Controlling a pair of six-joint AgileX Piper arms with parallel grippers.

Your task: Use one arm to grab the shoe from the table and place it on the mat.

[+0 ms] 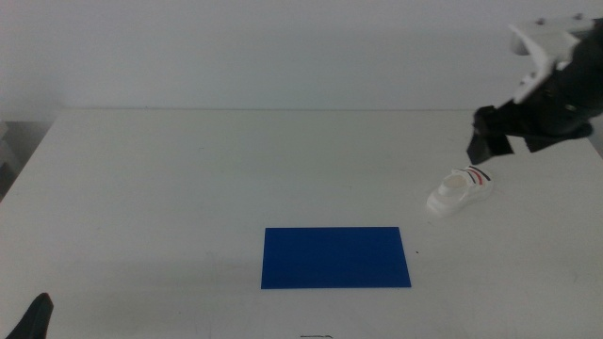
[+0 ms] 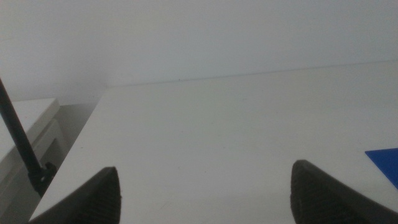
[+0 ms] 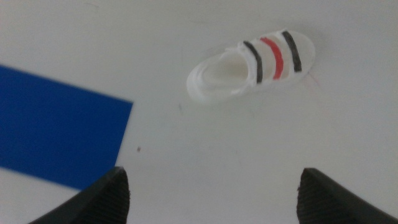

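The white shoe (image 1: pixel 459 191) with black and red straps lies on the table (image 1: pixel 188 188) at the right, a little right of and beyond the deep blue mat (image 1: pixel 336 257). My right gripper (image 1: pixel 489 148) hangs above the table just beyond and right of the shoe, apart from it, open and empty. In the right wrist view the shoe (image 3: pixel 255 65) lies ahead of the wide-apart jaws of that gripper (image 3: pixel 214 200), with the mat (image 3: pixel 56 130) to one side. My left gripper (image 1: pixel 34 320) waits at the bottom left corner; in its wrist view it (image 2: pixel 205 199) is open.
The table's far edge meets a plain pale wall. Its left edge (image 2: pixel 74 149) shows in the left wrist view, with a white surface beyond it and a corner of the mat (image 2: pixel 385 163) at the side.
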